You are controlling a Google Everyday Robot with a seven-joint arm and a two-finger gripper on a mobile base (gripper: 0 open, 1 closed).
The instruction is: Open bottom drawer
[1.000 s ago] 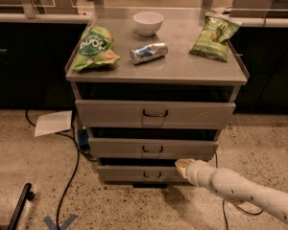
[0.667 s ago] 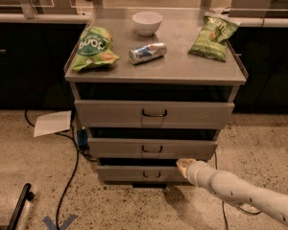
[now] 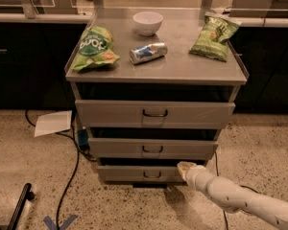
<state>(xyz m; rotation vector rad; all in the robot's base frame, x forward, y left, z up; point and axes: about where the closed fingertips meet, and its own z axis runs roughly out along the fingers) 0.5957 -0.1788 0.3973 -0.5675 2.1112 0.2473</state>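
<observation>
Hardly moved, tool (image 3: 185,167) sits right of bottom drawer (image 3: 129,174) handle.

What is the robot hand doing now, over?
Gripper low by the bottom drawer, right of its handle. Drawer looks shut. Nothing between gripper and handle.

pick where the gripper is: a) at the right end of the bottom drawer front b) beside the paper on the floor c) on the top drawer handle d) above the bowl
a: the gripper is low at the bottom drawer front, right of its handle.
</observation>
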